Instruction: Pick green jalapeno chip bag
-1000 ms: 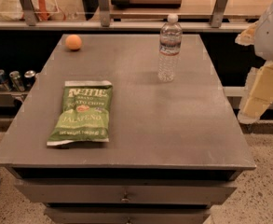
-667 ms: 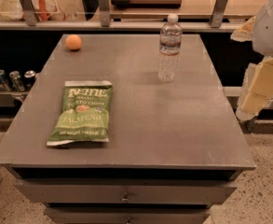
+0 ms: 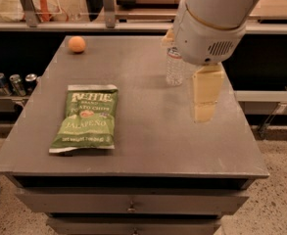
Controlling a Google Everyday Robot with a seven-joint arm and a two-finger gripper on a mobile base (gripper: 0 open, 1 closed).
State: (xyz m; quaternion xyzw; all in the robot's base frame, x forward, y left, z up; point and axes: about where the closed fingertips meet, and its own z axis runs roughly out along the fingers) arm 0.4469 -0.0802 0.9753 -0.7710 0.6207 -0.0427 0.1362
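The green jalapeno chip bag (image 3: 86,117) lies flat on the left front part of the grey table (image 3: 148,146), with white lettering facing up and pale crimped ends. My gripper (image 3: 204,99) hangs from the big white arm (image 3: 216,18) over the right half of the table. It is well to the right of the bag, apart from it and above the tabletop. It holds nothing that I can see.
A clear water bottle (image 3: 174,71) stands at the back right, its top hidden behind my arm, just left of the gripper. An orange (image 3: 76,44) sits at the back left corner. Several cans (image 3: 11,83) stand on a low shelf to the left. Drawers (image 3: 131,203) are below the tabletop.
My arm has swung in from the right edge to over the right half of the table, now covering the bottle's top. The bag, bottle and orange have not moved.
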